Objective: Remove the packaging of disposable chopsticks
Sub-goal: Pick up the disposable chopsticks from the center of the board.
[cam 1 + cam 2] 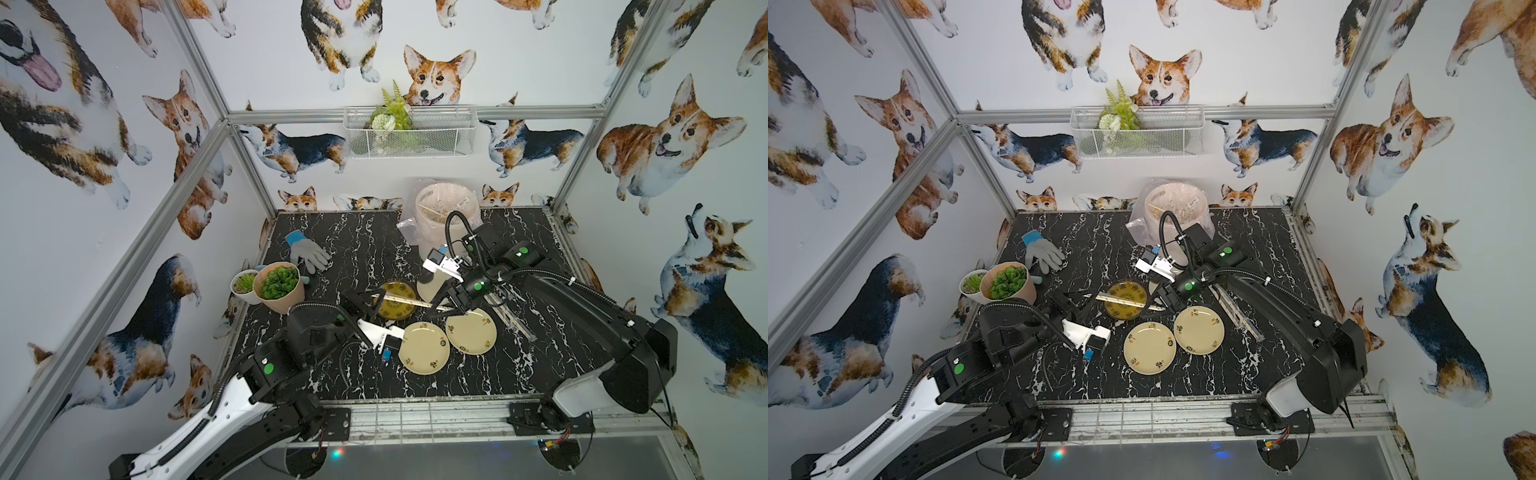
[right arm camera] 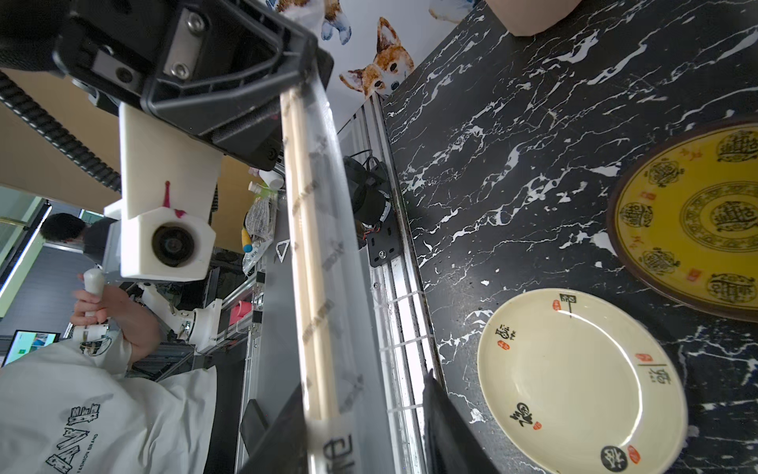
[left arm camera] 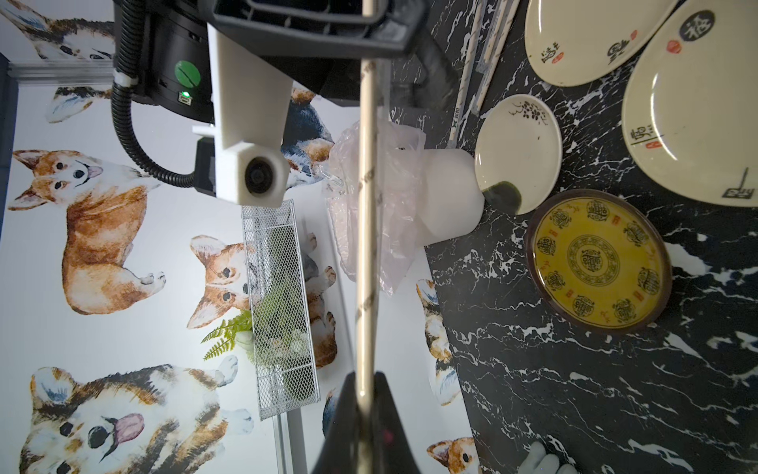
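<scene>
In both top views the pale tan wooden chopstick pair (image 1: 405, 300), inside its clear glossy plastic sleeve (image 1: 1100, 297), spans between the two tools. It passes over the round yellow plate with a dark rim (image 1: 392, 313) in the middle of the black marble-patterned table (image 1: 365, 245). Its long axis runs across the table from side to side, slightly slanted, the right-hand end a little nearer the front edge. The left tool (image 1: 374, 300) sits at one end, the right tool (image 1: 438, 306) at the other.

In the left wrist view the left tool (image 3: 363, 414) is pinched narrow on the end of the sleeved pair (image 3: 366, 205), which points straight away toward the right tool.

In the right wrist view the sleeve (image 2: 342, 246) stands loose beside the sticks (image 2: 305, 246). The right tool (image 2: 365, 443) stands wide: one finger (image 2: 279, 435) is just beside the sleeve's printed end, the other finger (image 2: 451, 435) apart from it.
</scene>
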